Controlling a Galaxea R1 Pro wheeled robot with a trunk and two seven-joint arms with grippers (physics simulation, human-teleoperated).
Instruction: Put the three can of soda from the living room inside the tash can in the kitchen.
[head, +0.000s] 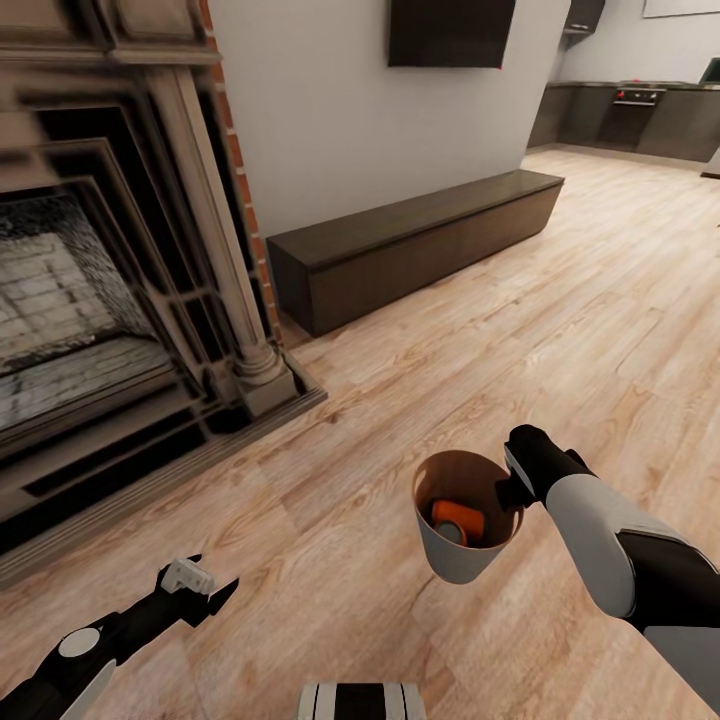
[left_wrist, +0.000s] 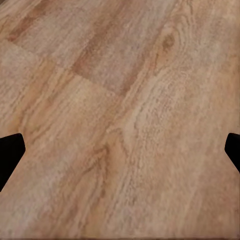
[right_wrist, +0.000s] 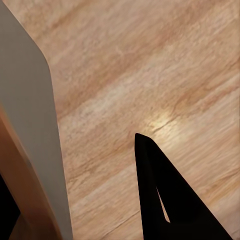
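The tash can (head: 462, 568), light grey outside and brown inside, hangs above the wood floor in the head view. My right gripper (head: 516, 482) is shut on its rim. An orange can of soda (head: 457, 520) with a dark grey top lies inside it; I cannot tell whether more cans lie beneath. In the right wrist view the bin's grey wall (right_wrist: 32, 125) runs between the jaws, with one black finger (right_wrist: 165, 200) outside it. My left gripper (head: 205, 588) hangs low over bare floor, open and holding nothing, its fingertips (left_wrist: 10, 155) far apart.
This is the living room: the brick fireplace (head: 100, 250) with its beige and black surround stands close at the left. A long dark low bench (head: 420, 240) runs along the wall under the black TV (head: 450, 30). The kitchen's dark cabinets (head: 630, 110) lie far ahead to the right across open wood floor.
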